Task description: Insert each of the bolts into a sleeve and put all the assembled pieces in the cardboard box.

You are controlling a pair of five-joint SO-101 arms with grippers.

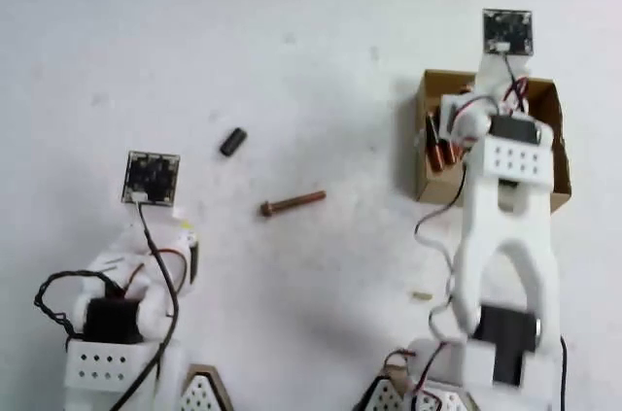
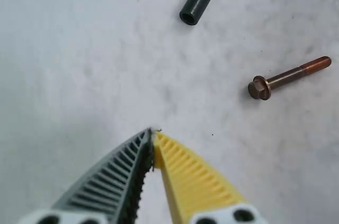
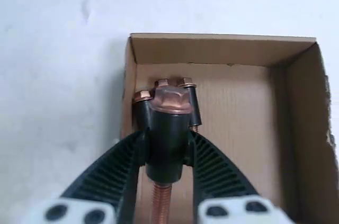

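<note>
My right gripper [image 3: 165,147] is shut on an assembled piece [image 3: 167,128], a copper bolt inside a black sleeve, held over the cardboard box [image 3: 228,49]. Three more assembled pieces [image 3: 159,94] lean in the box's corner just beyond it. From above, that arm [image 1: 505,154] hangs over the box [image 1: 425,100], and copper pieces [image 1: 442,154] show inside. A loose black sleeve [image 1: 232,142] and a loose copper bolt [image 1: 292,202] lie on the white table. My left gripper [image 2: 152,134] is shut with nothing in it, short of the sleeve [image 2: 196,3] and the bolt [image 2: 288,78].
The left arm [image 1: 126,275] sits at the table's near left. A small tan scrap [image 1: 420,295] lies on the table near the right arm's base. Cables trail along both arms.
</note>
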